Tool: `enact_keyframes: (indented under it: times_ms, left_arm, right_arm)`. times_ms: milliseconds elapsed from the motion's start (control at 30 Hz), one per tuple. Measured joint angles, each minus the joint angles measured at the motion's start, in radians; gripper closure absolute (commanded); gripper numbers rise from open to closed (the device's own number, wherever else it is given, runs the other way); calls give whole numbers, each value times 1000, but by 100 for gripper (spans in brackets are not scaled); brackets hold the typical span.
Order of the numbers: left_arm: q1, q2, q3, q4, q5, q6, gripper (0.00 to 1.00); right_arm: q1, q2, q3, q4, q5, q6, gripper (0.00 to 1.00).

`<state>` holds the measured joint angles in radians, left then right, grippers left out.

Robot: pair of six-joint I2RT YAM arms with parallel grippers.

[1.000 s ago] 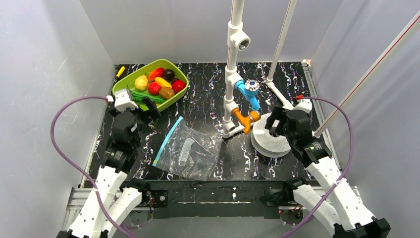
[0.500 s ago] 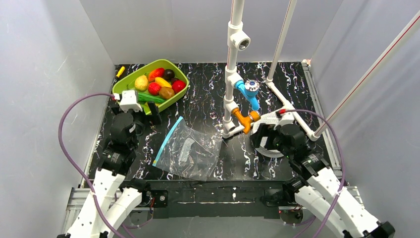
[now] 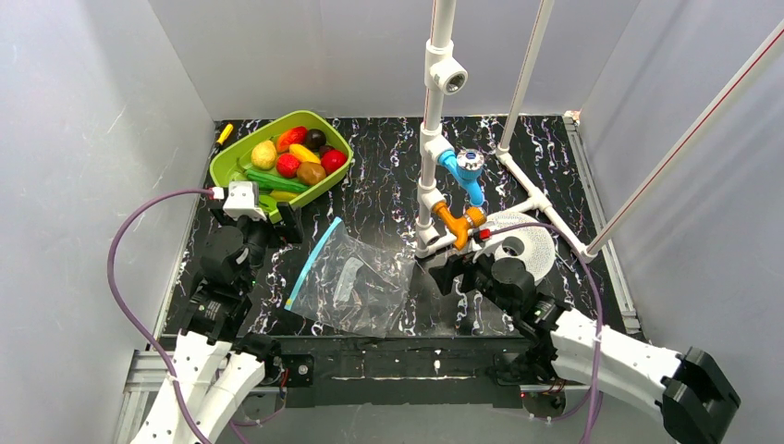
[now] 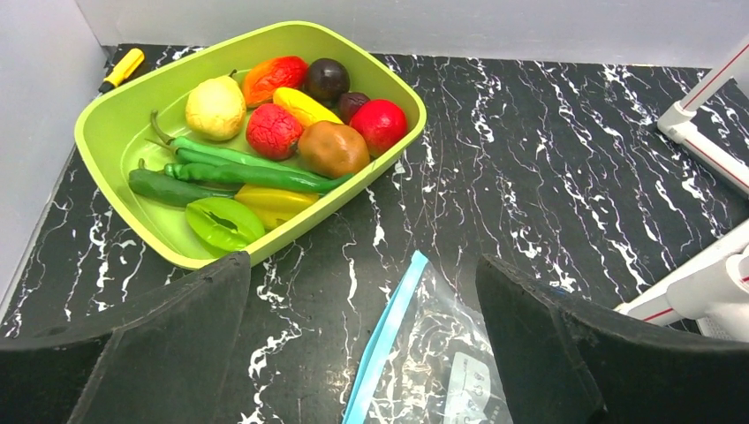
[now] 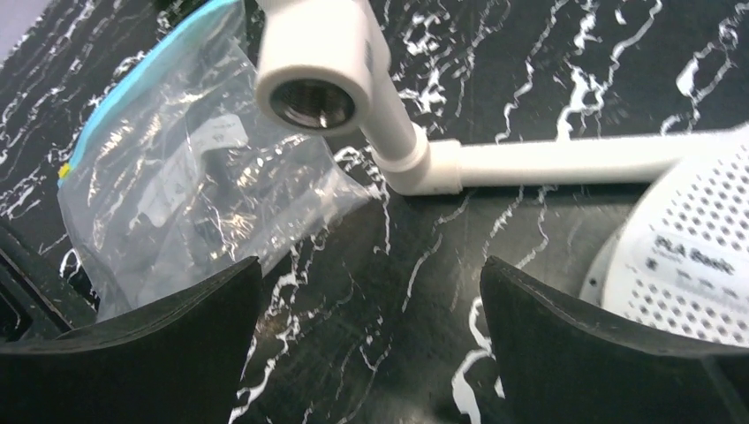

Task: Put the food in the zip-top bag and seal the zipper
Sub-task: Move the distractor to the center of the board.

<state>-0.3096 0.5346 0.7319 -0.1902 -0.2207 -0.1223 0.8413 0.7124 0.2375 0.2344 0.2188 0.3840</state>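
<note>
The zip-top bag [image 3: 351, 289] lies flat and empty on the black marbled table [image 3: 388, 176], between the two arms. Its light blue zipper [image 3: 313, 264] runs along the left edge, on the side facing the tray. I cannot tell whether the mouth is pressed shut. All the food [image 4: 291, 132] sits heaped in the lime-green tray [image 4: 106, 132] at the far left, well apart from the bag.

The left gripper [image 4: 358, 283] hovers with jaws spread wide and empty over the gap between the tray's near rim and the top end of the zipper. The right gripper [image 5: 371, 274], equally wide and empty, hangs low near the bag's right corner, just beside the foot of the white PVC pipe frame [image 5: 415, 150].

The step in hand looks like securing the bag before loading. The film is thin and slippery, so the right fingers should pinch the crinkled corner firmly and keep clear of the pipe. The left should take only one lip of the zipper, so the mouth opens toward the tray.

Compared with a second ago, the right arm has swung from above the white perforated spool [image 3: 529, 242] across to the bag. The left has shifted only slightly. Bag and food lie unmoved.
</note>
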Motion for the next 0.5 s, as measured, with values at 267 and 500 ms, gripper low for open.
enact_keyframes:
  times_ms: [267,500]
  left_arm:
    - [0,23,-4,3,32,-9,1]
    - [0,34,-5,3,44,-13,1]
  right_arm:
    - [13,178,-22,366,40,-19,2]
    - [13,258,-24,489,117,-17,2]
